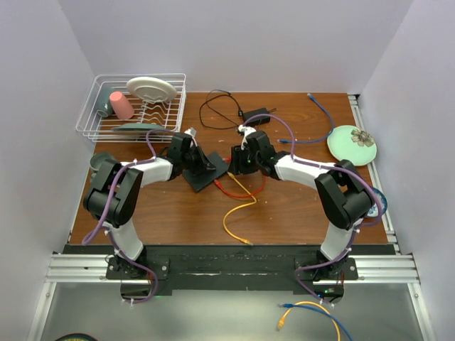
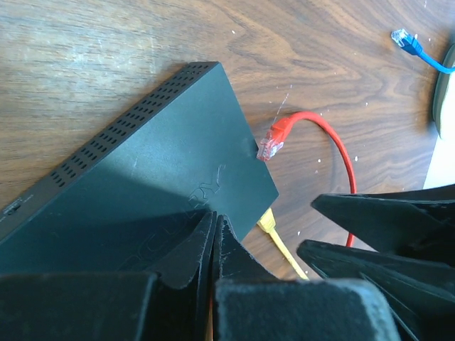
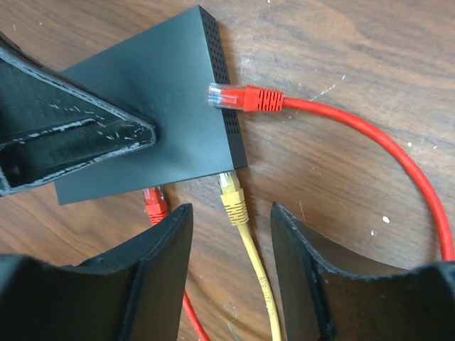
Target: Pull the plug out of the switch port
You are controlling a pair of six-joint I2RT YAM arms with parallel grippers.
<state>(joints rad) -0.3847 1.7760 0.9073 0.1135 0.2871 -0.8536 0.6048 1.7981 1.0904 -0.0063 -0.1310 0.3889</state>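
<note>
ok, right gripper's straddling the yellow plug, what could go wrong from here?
1. The red plug sits a few plug widths from the yellow plug; the right gripper may catch it on closing.
2. The left gripper, shut, only rests on the switch top near one edge, so it might slide or pivot with the pull.

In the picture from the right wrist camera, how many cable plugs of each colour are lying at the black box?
red plugs: 2, one loose on top of the black box at its side, one at its near edge
yellow plug: 1, at the same near edge
total: 3
</note>
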